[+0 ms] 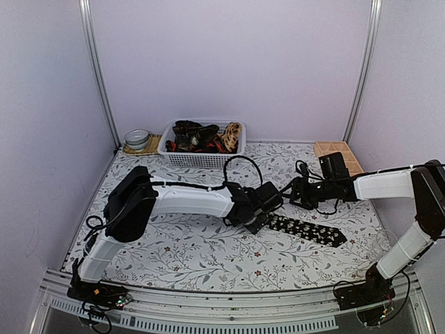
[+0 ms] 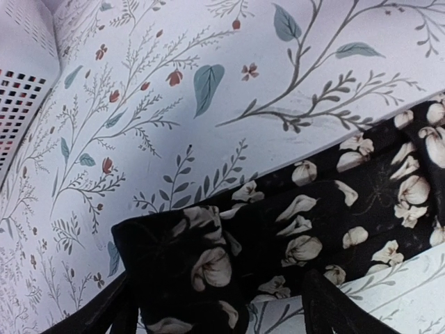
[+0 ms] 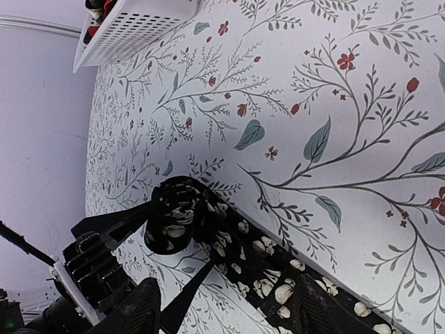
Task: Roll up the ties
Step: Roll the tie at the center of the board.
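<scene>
The black flowery tie (image 1: 309,229) lies on the table (image 1: 195,257), one end curled into a little roll (image 3: 174,212). The left gripper (image 1: 266,220) stands open around the roll, and the right gripper (image 3: 226,292) is open above the flat part. Rolling is just begun; next, I think, pinch the roll and turn it along

Table's got a floral-print cover (image 1: 208,250), with a white slotted basket (image 1: 201,158) at the back, stacked clear glass bowls (image 1: 137,138) on a woven mat (image 1: 149,148) just left of it, and a wooden tray (image 1: 337,154) back right.
</scene>
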